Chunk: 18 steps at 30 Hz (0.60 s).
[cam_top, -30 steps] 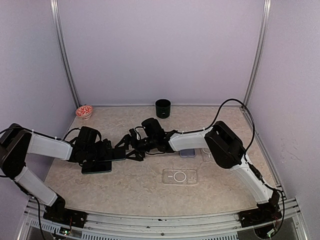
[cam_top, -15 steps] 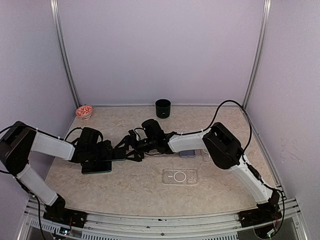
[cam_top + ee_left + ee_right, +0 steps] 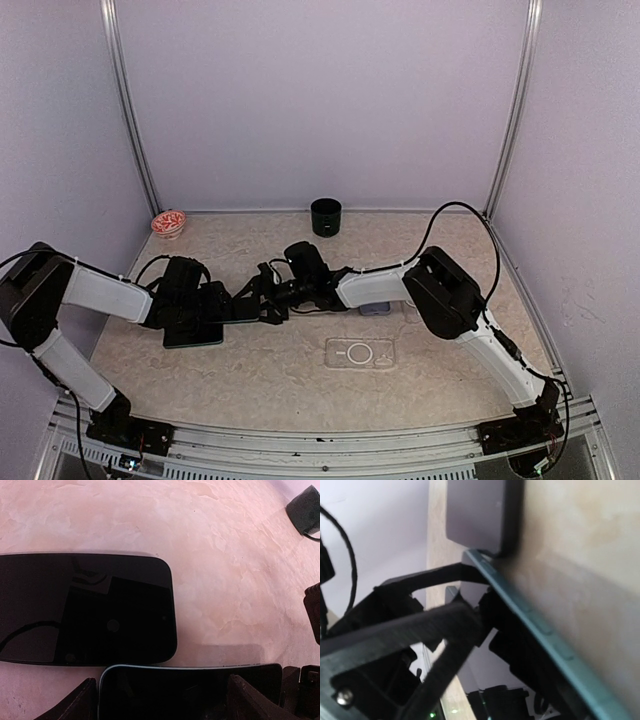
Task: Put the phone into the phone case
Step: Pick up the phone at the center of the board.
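The left end effector [image 3: 165,700] was clamped on the phone [image 3: 190,690]. In the left wrist view its dark fingers [image 3: 75,705] stood at either end of the pale-blue-rimmed slab, which was held just above the counter [image 3: 225,555]. The right end effector [image 3: 268,300] sat close against the left one, at its 3 o'clock in the top view, right by the same phone. The right wrist view showed the phone's teal side edge with its buttons running diagonally past black, blurred gripper parts. I could not tell from it whether the right fingers were apart or together.

A second phone [image 3: 85,607], all black, lay flat and screen-up on the counter at 10 to 11 o'clock from the held phone in the left wrist view, just beside it. I could not tell whether the two edges touched. In the top view this flat phone lay under the left wrist, at about 7 o'clock from the meeting point of the two end effectors.

The phone case [image 3: 360,352], clear with a ring marked on its back, lay flat on the counter at 4 o'clock from the end effectors, well apart from both phones. A small grey-blue slab [image 3: 375,306] lay at 12 o'clock from the case, partly hidden under the right forearm. A black cup [image 3: 325,216] stood upright near the back wall at about 1 o'clock from the end effectors. A small bowl [image 3: 168,222] with red-and-white contents sat in the far left corner at 10 o'clock.
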Tool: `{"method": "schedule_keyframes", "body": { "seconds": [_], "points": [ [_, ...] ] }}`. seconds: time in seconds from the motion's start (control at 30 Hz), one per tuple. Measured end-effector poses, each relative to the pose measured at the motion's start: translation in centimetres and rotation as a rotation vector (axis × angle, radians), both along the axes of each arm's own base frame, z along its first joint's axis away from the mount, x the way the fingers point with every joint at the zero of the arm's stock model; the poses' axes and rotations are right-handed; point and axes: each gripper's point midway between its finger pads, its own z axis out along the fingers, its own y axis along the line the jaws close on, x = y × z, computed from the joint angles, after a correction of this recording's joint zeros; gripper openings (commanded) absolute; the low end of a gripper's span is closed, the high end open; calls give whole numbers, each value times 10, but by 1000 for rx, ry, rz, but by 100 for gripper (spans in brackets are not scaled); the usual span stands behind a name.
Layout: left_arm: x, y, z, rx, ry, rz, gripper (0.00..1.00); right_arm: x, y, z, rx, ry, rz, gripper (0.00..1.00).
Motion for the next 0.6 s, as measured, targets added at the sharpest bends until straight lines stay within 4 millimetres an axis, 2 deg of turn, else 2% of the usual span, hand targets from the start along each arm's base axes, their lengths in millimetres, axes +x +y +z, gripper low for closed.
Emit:
{"method": "schedule_keyframes", "body": {
  "seconds": [0.27, 0.37, 0.6],
  "points": [
    [-2, 1, 1, -4, -5, 0, 86, -3, -8, -11, 36, 2, -13, 47],
    [-3, 1, 3, -9, -10, -3, 87, -3, -12, -10, 59, -3, -21, 44],
    [-2, -2, 12, -28, -32, -10, 87, -1, -14, -6, 96, -16, -26, 27]
  ]
}}
